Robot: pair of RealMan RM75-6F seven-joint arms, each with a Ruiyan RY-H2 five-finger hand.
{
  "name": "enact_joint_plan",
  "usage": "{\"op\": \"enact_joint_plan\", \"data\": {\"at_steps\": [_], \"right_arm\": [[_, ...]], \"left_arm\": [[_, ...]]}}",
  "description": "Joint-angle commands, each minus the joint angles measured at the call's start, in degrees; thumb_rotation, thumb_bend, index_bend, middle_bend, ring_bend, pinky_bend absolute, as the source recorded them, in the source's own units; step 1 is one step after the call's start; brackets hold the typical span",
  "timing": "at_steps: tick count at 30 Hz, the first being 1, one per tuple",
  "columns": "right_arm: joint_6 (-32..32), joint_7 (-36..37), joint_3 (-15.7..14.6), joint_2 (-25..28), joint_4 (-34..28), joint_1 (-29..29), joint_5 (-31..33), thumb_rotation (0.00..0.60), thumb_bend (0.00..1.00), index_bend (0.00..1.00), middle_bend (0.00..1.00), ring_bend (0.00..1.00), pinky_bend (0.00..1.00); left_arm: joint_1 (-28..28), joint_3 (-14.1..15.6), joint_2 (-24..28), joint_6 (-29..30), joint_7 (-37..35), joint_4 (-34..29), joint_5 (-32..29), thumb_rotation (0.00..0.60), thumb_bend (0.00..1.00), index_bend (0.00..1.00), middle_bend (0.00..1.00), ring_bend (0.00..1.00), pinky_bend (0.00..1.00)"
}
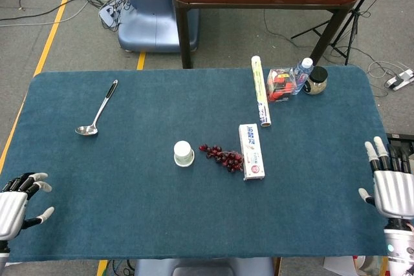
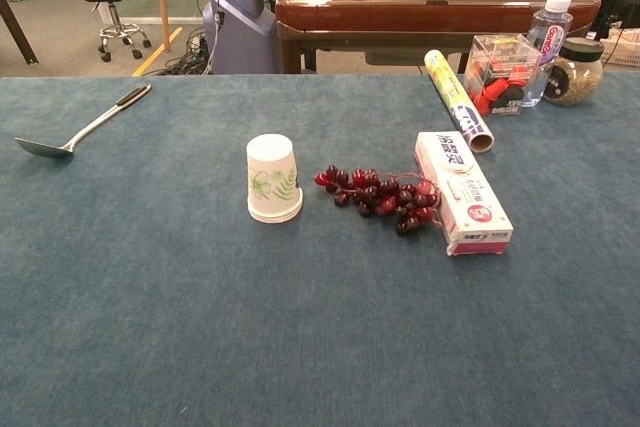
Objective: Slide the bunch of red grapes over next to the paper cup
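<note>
The bunch of red grapes [image 1: 222, 156] [image 2: 379, 199] lies on the blue cloth just right of the upside-down white paper cup [image 1: 184, 153] [image 2: 273, 178], a small gap between them, its right end against a toothpaste box [image 1: 251, 151] [image 2: 461, 191]. My right hand [image 1: 391, 185] hangs at the table's right edge, fingers spread, holding nothing, far from the grapes. At the front left corner my left hand [image 1: 18, 202] is empty too, fingers apart. Neither hand shows in the chest view.
A metal ladle [image 1: 98, 110] [image 2: 82, 132] lies at the back left. At the back right stand a foil roll [image 1: 259, 88] [image 2: 456, 97], a clear box of red items [image 1: 281, 84] [image 2: 498, 72], a water bottle [image 1: 302, 72] [image 2: 545, 33] and a jar [image 1: 317, 80] [image 2: 579, 71].
</note>
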Motion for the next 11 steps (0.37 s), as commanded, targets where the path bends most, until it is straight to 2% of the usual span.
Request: {"op": "enact_joint_plan", "data": {"at_steps": [1, 4, 11], "right_arm": [[0.97, 3.54, 0.52, 1.19, 1.44, -1.84, -0.28, 0.6, 0.0, 0.05, 0.04, 0.0, 0.01], [1.44, 5.64, 1.62, 1.03, 2.48, -2.22, -0.62, 0.6, 0.0, 0.05, 0.05, 0.0, 0.01], [-2.2, 7.05, 2.31, 1.18, 3.46, -1.85, 0.49, 0.6, 0.0, 0.05, 0.05, 0.0, 0.01]], "left_arm": [[-0.13, 0.13, -0.39, 0.25, -0.29, 0.67, 0.5, 0.6, 0.18, 0.42, 0.26, 0.18, 0.22], [-0.3, 0.09, -0.79, -0.09, 0.35, 0.84, 0.28, 0.6, 0.18, 0.42, 0.26, 0.18, 0.22], [-0.91, 0.64, -1.96, -1.94, 2.68, 0.98, 0.0, 0.6, 0.18, 0.42, 0.26, 0.18, 0.24]]}}
